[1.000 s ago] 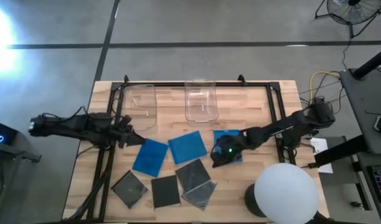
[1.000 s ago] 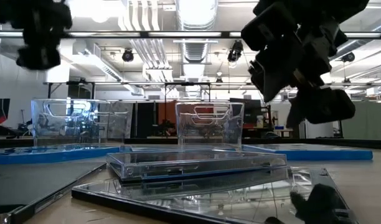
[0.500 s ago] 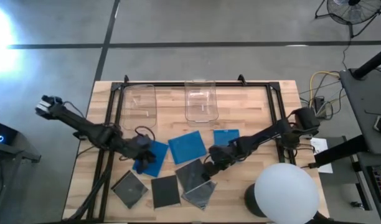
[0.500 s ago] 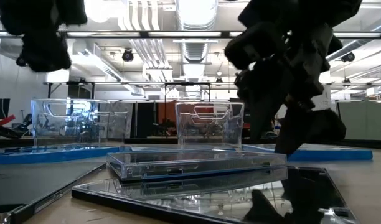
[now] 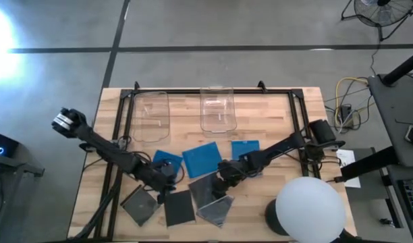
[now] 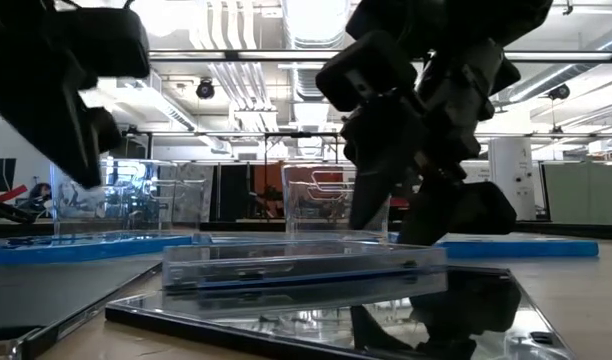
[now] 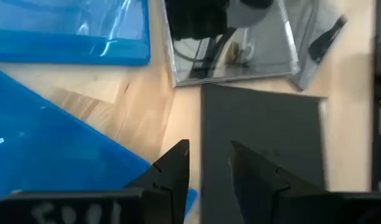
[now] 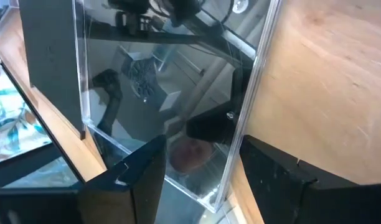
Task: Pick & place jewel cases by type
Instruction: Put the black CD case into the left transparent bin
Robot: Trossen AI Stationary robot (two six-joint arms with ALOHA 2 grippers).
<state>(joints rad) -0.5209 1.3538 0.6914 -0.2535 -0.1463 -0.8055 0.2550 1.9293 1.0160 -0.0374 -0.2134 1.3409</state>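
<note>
Right pincer (image 5: pixel 225 179) hangs low with its fingers parted, straddling the edge of a glossy, dark translucent case (image 8: pixel 172 93) whose clear rim mirrors the ceiling. Left pincer (image 7: pixel 206 165), fingers also apart, hovers over the near edge of a matte dark grey case (image 7: pixel 262 143) lying flat on the wooden surface (image 5: pixel 274 121). Beside that pincer lies a bright blue case (image 7: pixel 47 149), with another blue case (image 7: pixel 72 31) just beyond it.
</note>
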